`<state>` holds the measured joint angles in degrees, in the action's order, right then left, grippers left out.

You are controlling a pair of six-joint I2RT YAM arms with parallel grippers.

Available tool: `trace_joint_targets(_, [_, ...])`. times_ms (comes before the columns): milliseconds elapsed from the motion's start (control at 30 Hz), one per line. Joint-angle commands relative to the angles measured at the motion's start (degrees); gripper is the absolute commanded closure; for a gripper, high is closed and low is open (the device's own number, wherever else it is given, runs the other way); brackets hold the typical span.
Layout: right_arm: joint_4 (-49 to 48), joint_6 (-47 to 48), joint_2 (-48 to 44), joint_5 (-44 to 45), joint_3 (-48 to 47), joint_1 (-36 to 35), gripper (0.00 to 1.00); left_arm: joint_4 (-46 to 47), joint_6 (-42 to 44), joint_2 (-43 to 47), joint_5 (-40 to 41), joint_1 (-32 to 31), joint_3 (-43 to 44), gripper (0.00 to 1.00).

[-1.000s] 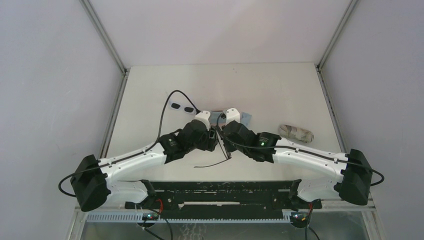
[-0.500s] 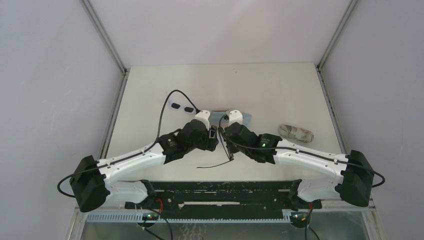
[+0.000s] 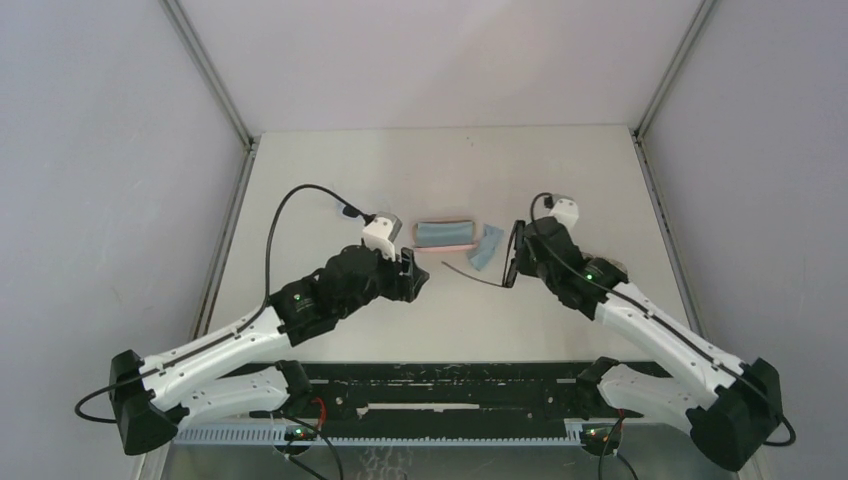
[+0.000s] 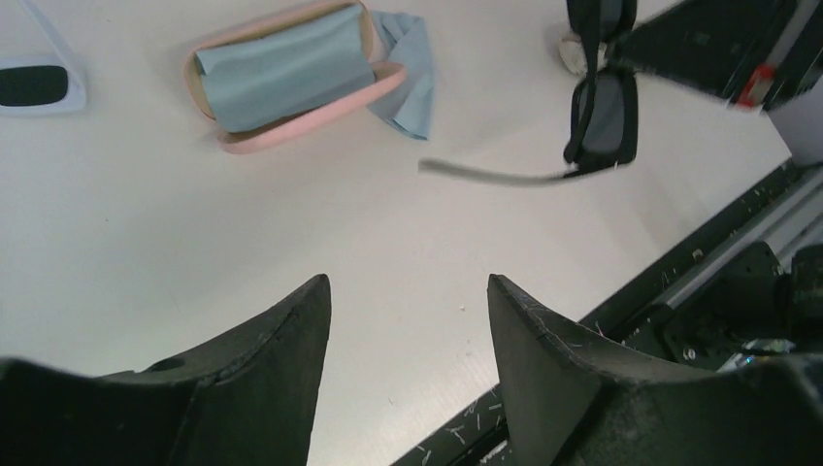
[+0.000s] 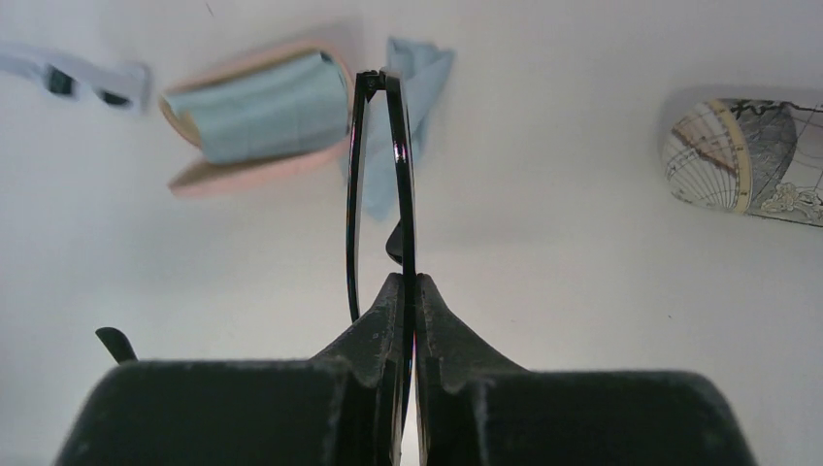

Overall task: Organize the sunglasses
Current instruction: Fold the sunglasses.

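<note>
right now the right tool (image 5: pixel 408 291) grips shut on black-framed dark-lens sunglasses (image 4: pixel 604 115) above the white counter (image 4: pixel 194 243); the left tool (image 4: pixel 408 286) gapes empty; white-framed oval-lens sunglasses (image 4: pixel 34 85) lie left of the open pink oval case (image 4: pixel 301 122).

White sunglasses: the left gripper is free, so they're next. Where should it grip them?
Probably at the bridge, from straight above: the white sunglasses lie flat on the table, lenses side by side, and the frame looks narrowest between them, so the open left gripper could straddle it.
</note>
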<state>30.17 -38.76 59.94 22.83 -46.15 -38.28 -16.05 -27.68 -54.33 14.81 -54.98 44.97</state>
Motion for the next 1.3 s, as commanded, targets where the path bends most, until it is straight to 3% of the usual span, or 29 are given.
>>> trace_joint_targets(0, [-3.81,-5.65,-6.61,-3.41,0.50,3.62,1.00,-0.29,2.24,0.78,0.79,-3.17,-1.89,0.35])
trace_joint_targets(200, [-4.09,-5.22,-9.17,-7.91,0.51,4.27,1.00,-1.62,2.18,-5.60,3.33,-4.80,0.12,0.36])
trace_joint_targets(500, [-4.01,-0.08,-9.98,-10.37,0.47,-0.98,1.00,-5.76,2.86,-13.60,8.43,-4.87,8.62,0.37])
trace_joint_targets(933, [-7.69,4.31,-8.53,-12.42,0.48,-9.61,1.00,-7.58,5.31,-23.15,5.94,-4.86,18.54,0.37])
trace_joint_targets(1267, [-9.89,4.28,-7.57,-17.24,0.45,-11.99,1.00,-7.04,6.21,-27.95,3.94,-4.95,23.98,0.37])
